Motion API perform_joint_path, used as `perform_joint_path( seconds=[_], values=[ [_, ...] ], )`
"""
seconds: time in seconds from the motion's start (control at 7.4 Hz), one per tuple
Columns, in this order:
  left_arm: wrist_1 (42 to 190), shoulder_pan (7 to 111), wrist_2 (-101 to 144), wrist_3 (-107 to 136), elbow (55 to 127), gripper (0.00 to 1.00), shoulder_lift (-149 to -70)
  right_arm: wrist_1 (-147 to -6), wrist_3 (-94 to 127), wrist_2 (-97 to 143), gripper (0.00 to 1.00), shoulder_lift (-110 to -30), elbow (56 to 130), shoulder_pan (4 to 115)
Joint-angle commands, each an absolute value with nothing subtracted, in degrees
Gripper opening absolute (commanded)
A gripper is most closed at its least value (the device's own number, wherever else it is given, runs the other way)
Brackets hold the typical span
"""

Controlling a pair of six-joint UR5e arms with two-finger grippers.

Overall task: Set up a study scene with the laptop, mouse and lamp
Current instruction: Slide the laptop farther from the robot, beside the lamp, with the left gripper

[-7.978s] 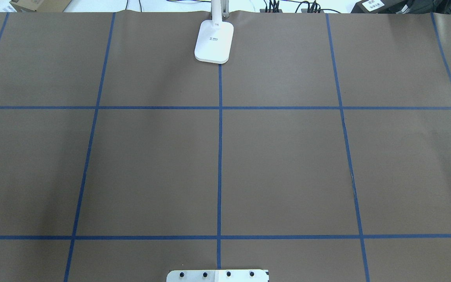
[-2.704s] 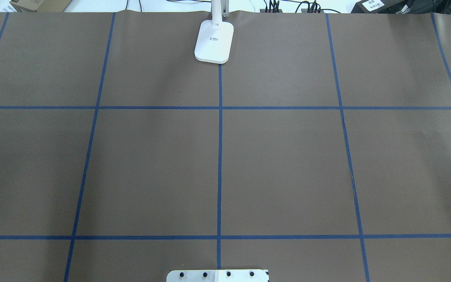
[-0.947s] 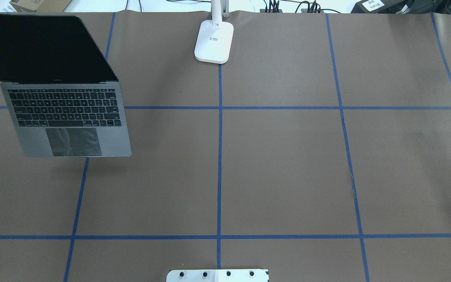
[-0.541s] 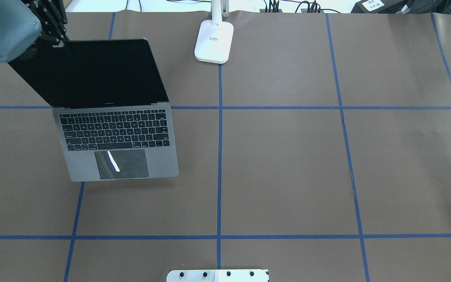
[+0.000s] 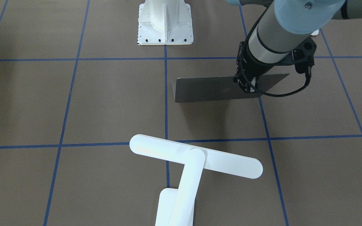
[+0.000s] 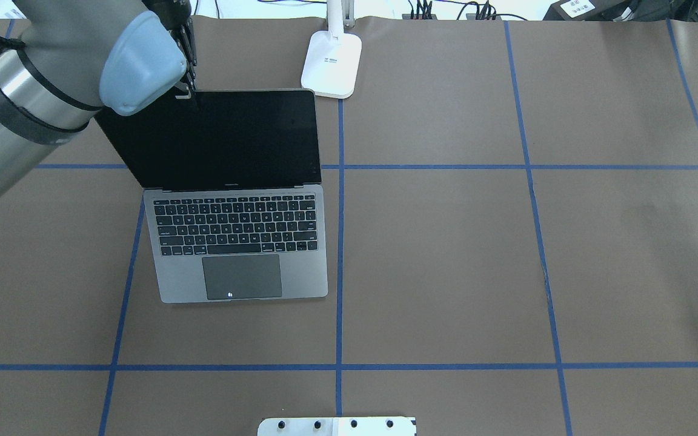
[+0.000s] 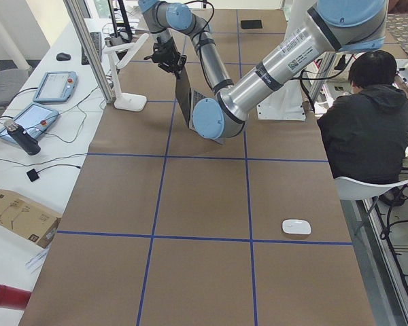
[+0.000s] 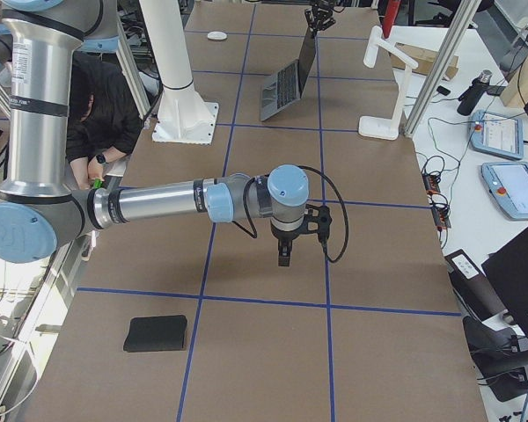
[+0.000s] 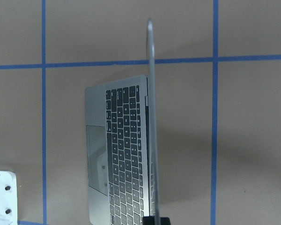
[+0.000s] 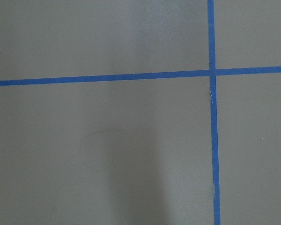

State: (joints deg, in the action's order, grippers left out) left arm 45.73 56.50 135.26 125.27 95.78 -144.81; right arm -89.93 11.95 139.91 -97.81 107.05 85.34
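So, big change in the last few seconds: the thin space-grey metal laptop (image 6: 237, 242), absent from the table a few seconds back, has come in from the left edge and now sits open just left of the centre tape line on the brown paper-covered table with the blue tape grid (image 6: 446, 254). Its screen faces the robot, and the top right corner of the lid is near the base of the white desk lamp with the long flat bar head (image 5: 196, 160). The left gripper (image 5: 246, 87) is clamped on the top edge of the lid near the middle. I can't tell if the base is fully down yet. I'd say laptop placement is nearly done; releasing it comes next. The lamp hasn't moved. The small white glossy oval mouse (image 7: 296, 226) lies well apart toward the table's left end, untouched. The right gripper (image 8: 284, 257) hangs above bare paper; I can't tell whether it's open or closed. Writing: small dark print on the lamp base, a wordmark under the screen and a sticker on the left arm, all too small to read.
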Motion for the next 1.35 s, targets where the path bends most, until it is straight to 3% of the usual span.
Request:
perform_joint_path(
  seconds=[0.0,0.81,1.22],
  values=[
    [48.7,55.6,134.3,125.6,90.0,0.00,-147.0,-90.0,12.0,140.0,1.00,-97.8,107.0,85.3],
    [70.5,55.5,131.9,131.3,75.4,0.00,-146.9,-90.0,12.0,141.1,1.00,-98.3,106.9,85.3],
    [76.2,55.5,131.2,131.6,71.9,0.00,-146.6,-90.0,12.0,141.2,1.00,-98.3,106.8,85.3]
  ],
)
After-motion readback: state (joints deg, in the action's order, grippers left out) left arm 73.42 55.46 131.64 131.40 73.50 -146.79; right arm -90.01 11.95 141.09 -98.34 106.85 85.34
